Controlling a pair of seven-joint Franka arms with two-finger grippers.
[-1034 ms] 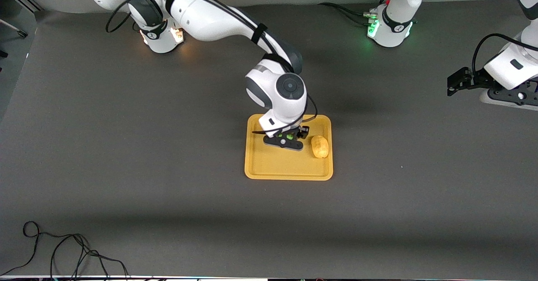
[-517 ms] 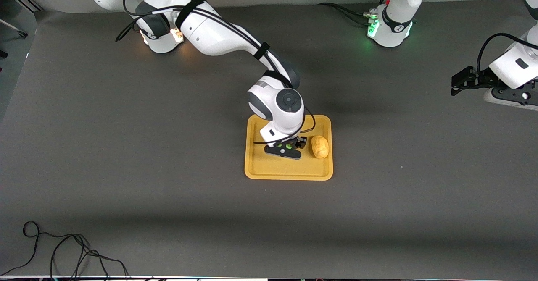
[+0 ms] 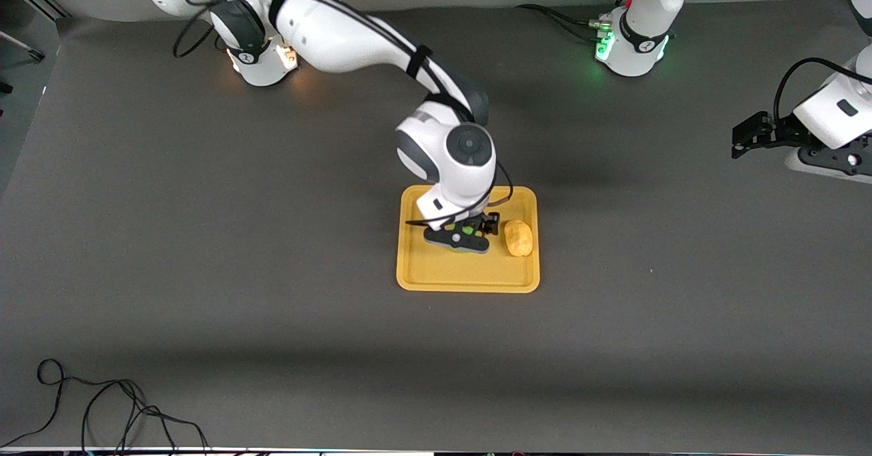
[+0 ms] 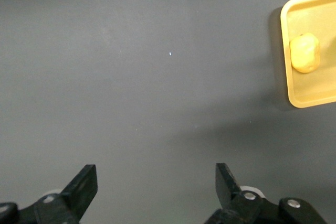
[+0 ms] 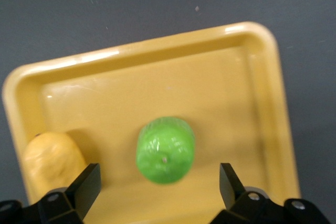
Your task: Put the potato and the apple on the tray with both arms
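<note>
The orange-yellow tray (image 3: 463, 270) lies mid-table. On it rests the yellow-tan potato (image 3: 518, 238), at the side toward the left arm's end. The green apple (image 5: 165, 149) sits on the tray (image 5: 220, 87) beside the potato (image 5: 52, 161). My right gripper (image 3: 460, 238) hangs open just over the apple (image 3: 467, 230), which it mostly hides in the front view. In the right wrist view the right gripper (image 5: 159, 184) has its fingers wide apart and clear of the apple. My left gripper (image 3: 739, 139) is open and empty above bare table at the left arm's end. Its wrist view shows the left gripper (image 4: 156, 182), tray (image 4: 315, 95) and potato (image 4: 304, 52).
A black cable (image 3: 102, 408) lies coiled on the table near the front camera, toward the right arm's end. The two arm bases (image 3: 259, 61) (image 3: 630, 50) stand along the table edge farthest from the front camera. Dark grey mat surrounds the tray.
The right gripper has opened and let go of the apple, which now lies on the tray. The right wrist dipped over the tray, then rose slightly. The left arm drifted a little.
</note>
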